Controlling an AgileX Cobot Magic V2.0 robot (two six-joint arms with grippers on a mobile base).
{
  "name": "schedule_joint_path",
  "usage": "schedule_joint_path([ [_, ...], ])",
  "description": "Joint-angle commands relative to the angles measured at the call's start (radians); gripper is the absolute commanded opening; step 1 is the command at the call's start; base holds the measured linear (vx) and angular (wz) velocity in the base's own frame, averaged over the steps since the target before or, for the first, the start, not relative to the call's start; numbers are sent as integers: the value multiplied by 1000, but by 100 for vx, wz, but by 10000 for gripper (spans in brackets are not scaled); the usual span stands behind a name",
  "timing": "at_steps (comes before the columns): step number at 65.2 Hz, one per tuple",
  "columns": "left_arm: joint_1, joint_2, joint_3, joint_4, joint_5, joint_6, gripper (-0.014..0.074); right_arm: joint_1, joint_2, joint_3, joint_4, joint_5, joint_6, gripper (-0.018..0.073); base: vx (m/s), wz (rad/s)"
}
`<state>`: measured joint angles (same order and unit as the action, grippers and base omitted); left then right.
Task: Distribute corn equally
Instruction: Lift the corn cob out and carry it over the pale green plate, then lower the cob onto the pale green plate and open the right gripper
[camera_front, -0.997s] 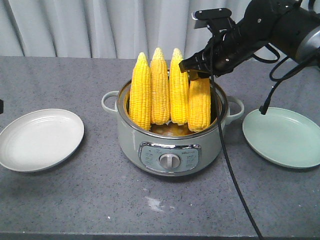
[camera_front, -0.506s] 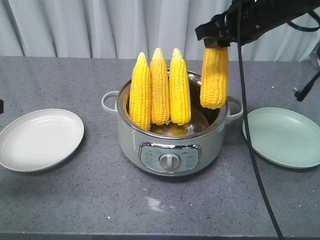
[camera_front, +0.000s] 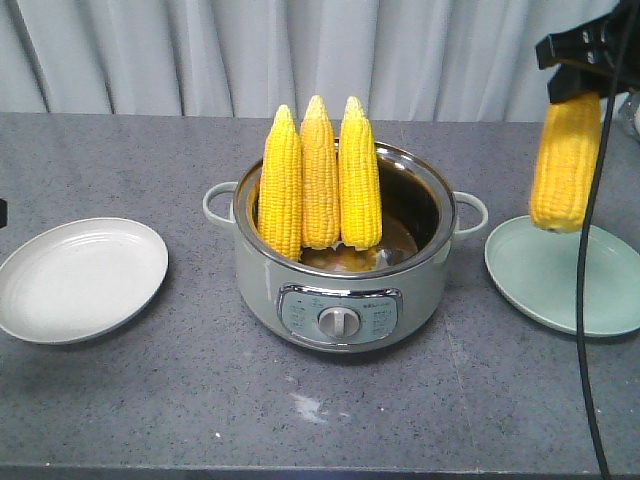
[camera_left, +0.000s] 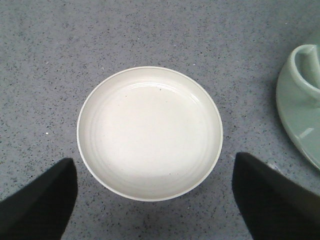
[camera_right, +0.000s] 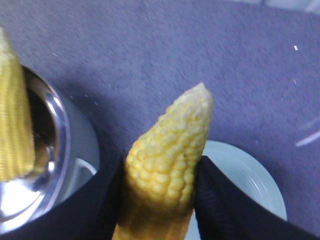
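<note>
Three cobs of corn (camera_front: 320, 180) stand upright, tips up, leaning on the back left of the pale green pot (camera_front: 340, 290). A fourth cob (camera_front: 565, 165) hangs vertically in the air over the left part of the green plate (camera_front: 570, 280). My right gripper (camera_front: 572, 88) is shut on that cob's upper end. In the right wrist view the fingers (camera_right: 220, 200) press both sides of the cob (camera_right: 170, 145). My left gripper (camera_left: 154, 165) hovers open over the bare white plate (camera_left: 150, 132), with nothing between its fingers.
The pot stands mid-table between the white plate (camera_front: 80, 278) at left and the green plate at right. The pot's side handle (camera_left: 305, 75) lies just right of the white plate. A black cable (camera_front: 585, 330) hangs down in front of the green plate. Curtains close the back.
My right gripper has lifted the fourth cob out of the pot and carried it right, from above the pot's rim to over the green plate. The left gripper's earlier place is not shown.
</note>
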<state>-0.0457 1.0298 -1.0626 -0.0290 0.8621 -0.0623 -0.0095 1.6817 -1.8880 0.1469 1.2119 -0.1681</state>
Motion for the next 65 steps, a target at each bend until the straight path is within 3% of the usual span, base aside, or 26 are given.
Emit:
schedule_joint_path([
  [1, 4, -9, -34, -10, -60, -11, 593, -66, 7, -29, -1, 33, -6, 25, 0, 0],
  [17, 4, -9, -34, -10, -59, -11, 593, -147, 130, -29, -7, 78, -5, 25, 0, 0],
  [48, 4, -9, -34, -10, -61, -11, 593, -149, 280, -29, -32, 78, 3, 30, 0, 0],
  [65, 4, -9, -34, -10, -61, -12, 593, -149, 304, -29, -28, 78, 6, 84, 0, 0],
])
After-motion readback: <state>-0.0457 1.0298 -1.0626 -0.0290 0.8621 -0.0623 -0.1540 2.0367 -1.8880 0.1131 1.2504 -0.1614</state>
